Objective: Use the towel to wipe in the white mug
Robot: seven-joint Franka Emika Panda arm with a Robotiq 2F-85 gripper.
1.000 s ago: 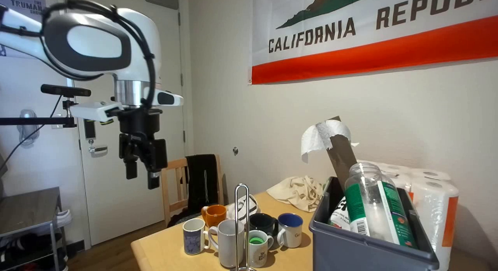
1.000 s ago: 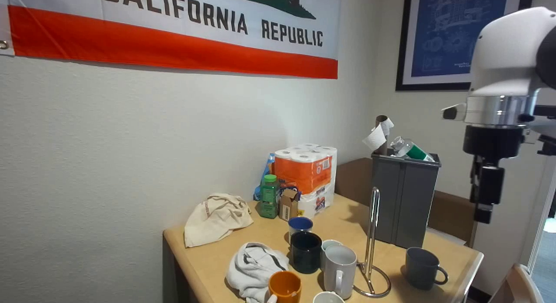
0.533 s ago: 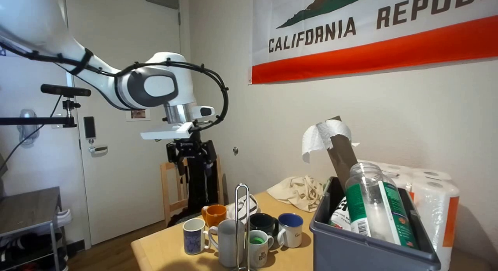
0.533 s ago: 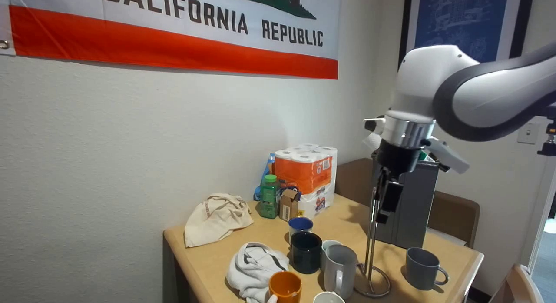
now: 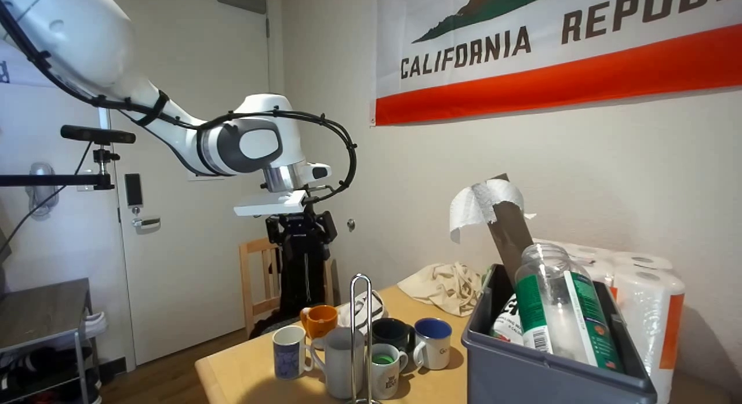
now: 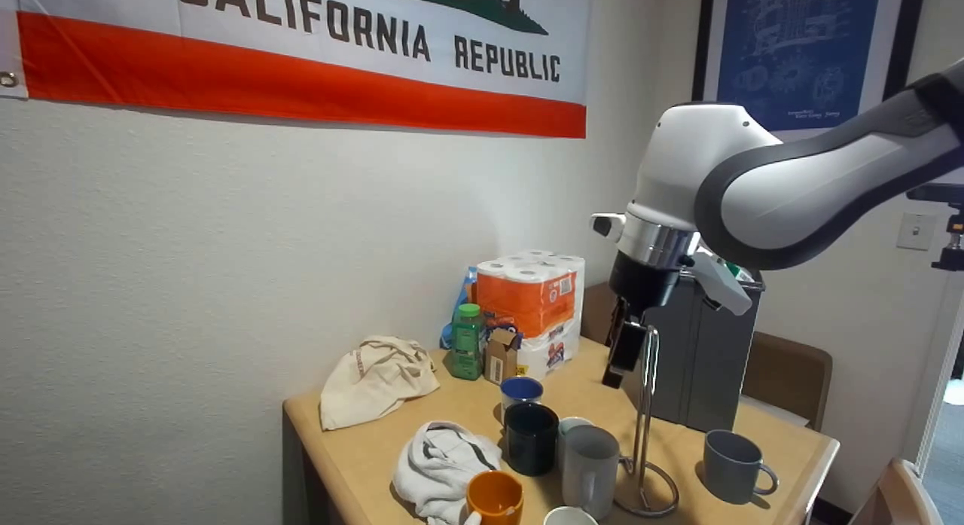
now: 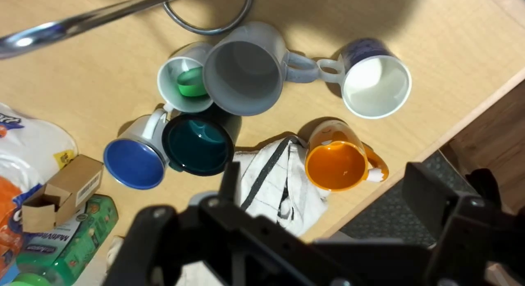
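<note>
where the towel (image 7: 271,189) lies, crumpled, white, dark-striped

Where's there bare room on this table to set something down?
The table is bare between the beige cloth and towel, and between the blue-lined mug and bin. The wrist view shows another free patch between the purple mug and the table's edge. It's crowded where the tall gray mug, white mug and black mug stand bunched.
</note>
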